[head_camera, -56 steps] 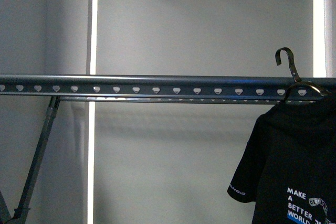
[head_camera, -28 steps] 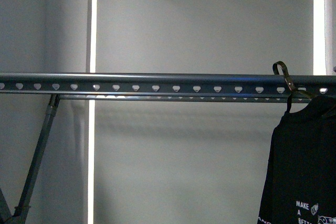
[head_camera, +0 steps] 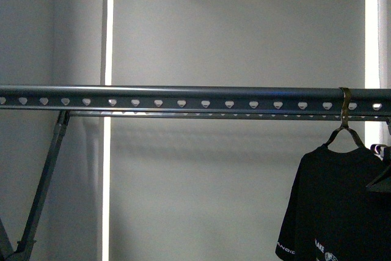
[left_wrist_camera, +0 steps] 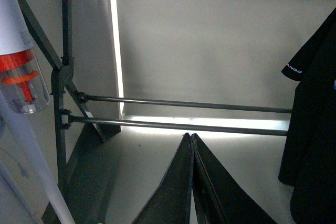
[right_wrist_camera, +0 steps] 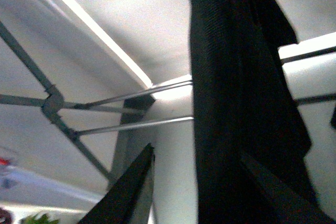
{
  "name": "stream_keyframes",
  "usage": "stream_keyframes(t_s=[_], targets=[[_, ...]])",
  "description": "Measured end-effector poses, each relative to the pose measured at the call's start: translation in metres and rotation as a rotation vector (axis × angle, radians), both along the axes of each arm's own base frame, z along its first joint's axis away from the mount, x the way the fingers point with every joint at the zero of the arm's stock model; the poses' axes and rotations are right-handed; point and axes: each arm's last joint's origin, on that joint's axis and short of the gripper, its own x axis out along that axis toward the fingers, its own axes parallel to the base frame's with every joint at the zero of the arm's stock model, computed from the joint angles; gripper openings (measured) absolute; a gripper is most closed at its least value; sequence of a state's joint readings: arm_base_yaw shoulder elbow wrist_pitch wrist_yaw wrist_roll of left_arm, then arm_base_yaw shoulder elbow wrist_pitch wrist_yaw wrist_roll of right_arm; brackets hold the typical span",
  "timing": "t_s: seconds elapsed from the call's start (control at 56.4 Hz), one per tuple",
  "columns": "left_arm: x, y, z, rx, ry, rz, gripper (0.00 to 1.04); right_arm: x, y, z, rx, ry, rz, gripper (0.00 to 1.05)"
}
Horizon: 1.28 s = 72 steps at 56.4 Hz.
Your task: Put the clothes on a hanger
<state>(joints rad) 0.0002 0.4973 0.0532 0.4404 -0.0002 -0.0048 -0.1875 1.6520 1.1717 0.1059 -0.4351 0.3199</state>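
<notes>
The hanger, a long dark grey-green rail (head_camera: 183, 97) with a row of heart-shaped holes, spans the front view. The black T-shirt (head_camera: 333, 206) hangs at the far right from a clothes hanger whose hook (head_camera: 346, 105) sits over the rail. White lettering shows near its sleeve hem and chest. The shirt also shows in the left wrist view (left_wrist_camera: 315, 129), apart from my left gripper (left_wrist_camera: 190, 137), which is shut and empty. In the right wrist view my right gripper (right_wrist_camera: 197, 151) is open, and the black shirt fabric (right_wrist_camera: 231, 77) hangs between its jaws.
A slanted rack leg (head_camera: 46, 181) stands at the left. Two thin cross bars (left_wrist_camera: 184, 104) run low on the rack. A white vacuum with an orange part (left_wrist_camera: 21, 72) leans by the rack. My right gripper shows at the far right.
The hook, raised above the rail a second ago, has come down over the rail. The shirt has dropped and swung and now hangs straight from it.
</notes>
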Motion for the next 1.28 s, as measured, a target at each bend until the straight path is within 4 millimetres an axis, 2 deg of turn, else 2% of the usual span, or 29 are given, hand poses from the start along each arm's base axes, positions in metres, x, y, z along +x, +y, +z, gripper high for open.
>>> stream_keyframes(t_s=[0.106, 0.177, 0.248, 0.302, 0.373, 0.426, 0.479, 0.514, 0.603, 0.727, 0.993, 1.277], targets=[[-0.004, 0.000, -0.002, 0.000, -0.002, 0.000, 0.04, -0.034, 0.008, 0.000, -0.105, -0.182, -0.003, 0.63], [-0.007, 0.000, -0.007, 0.000, -0.013, 0.000, 0.04, -0.080, 0.014, 0.009, -0.175, -0.409, -0.041, 0.78], [-0.008, 0.000, -0.006, 0.001, -0.021, 0.000, 0.04, -0.118, 0.017, 0.016, -0.254, -0.546, -0.105, 0.86], [-0.009, 0.000, -0.006, 0.002, -0.021, 0.001, 0.04, -0.149, 0.021, 0.014, -0.316, -0.498, -0.185, 0.78], [-0.011, 0.000, -0.005, 0.002, -0.026, 0.001, 0.04, -0.188, 0.030, -0.003, -0.368, -0.399, -0.217, 0.68], [-0.013, 0.000, -0.005, 0.002, -0.026, 0.001, 0.04, -0.224, 0.042, -0.032, -0.396, -0.307, -0.214, 0.57], [-0.014, 0.000, -0.005, 0.003, -0.027, 0.000, 0.04, -0.247, 0.051, -0.055, -0.416, -0.274, -0.197, 0.48], [-0.015, 0.000, -0.005, 0.003, -0.024, 0.002, 0.04, -0.261, 0.057, -0.071, -0.419, -0.314, -0.165, 0.39], [-0.018, 0.000, -0.005, 0.003, -0.029, 0.001, 0.04, -0.271, 0.057, -0.080, -0.425, -0.384, -0.189, 0.20], [-0.020, 0.000, -0.005, 0.003, -0.025, 0.000, 0.04, -0.272, 0.057, -0.085, -0.429, -0.390, -0.188, 0.01], [-0.033, 0.000, -0.009, 0.003, -0.006, 0.000, 0.04, -0.272, 0.057, -0.095, -0.429, -0.391, -0.187, 0.02], [-0.035, 0.000, -0.008, 0.003, -0.021, 0.000, 0.04, -0.272, 0.057, -0.107, -0.429, -0.391, -0.187, 0.02]])
